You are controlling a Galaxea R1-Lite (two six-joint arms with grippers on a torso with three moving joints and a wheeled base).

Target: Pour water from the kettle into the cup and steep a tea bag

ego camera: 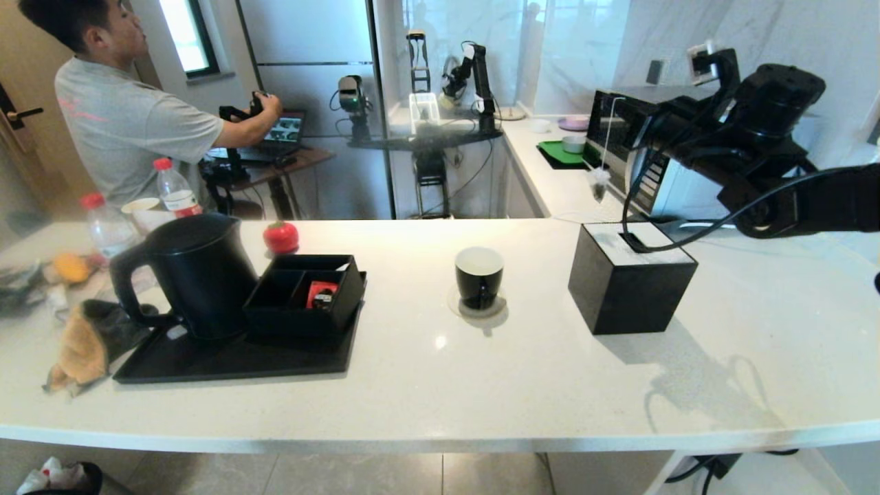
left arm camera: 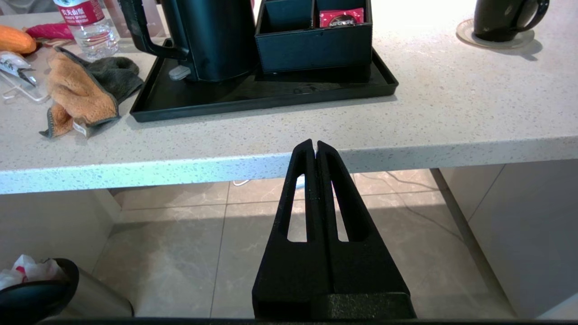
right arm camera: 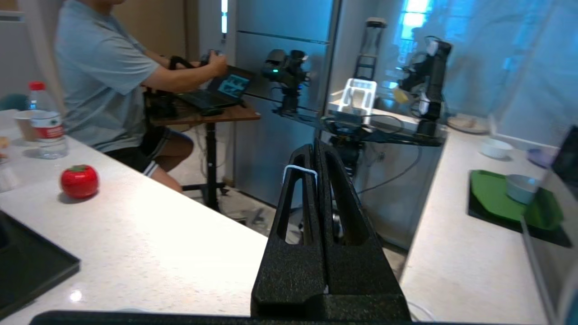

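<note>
The black kettle (ego camera: 192,275) stands on a black tray (ego camera: 234,357) at the counter's left. Mid-counter, the small black cup (ego camera: 479,275) with a white inside rests on a clear coaster. My right gripper (right arm camera: 314,146) is raised over the back right, in front of the microwave, and is shut on the tea bag's white string (right arm camera: 300,168), which loops over one finger. The greyish tea bag (ego camera: 599,180) hangs free on that string, well above the counter and to the right of the cup. My left gripper (left arm camera: 314,143) is shut and empty, parked below the counter's front edge.
A black tissue box (ego camera: 629,282) sits right of the cup, under the hanging bag. A black organiser (ego camera: 306,292) with a red packet (ego camera: 322,293) shares the tray. Bottles (ego camera: 175,189), a red tomato-shaped thing (ego camera: 280,236) and a cloth (ego camera: 86,344) lie left. The microwave (ego camera: 639,179) stands behind.
</note>
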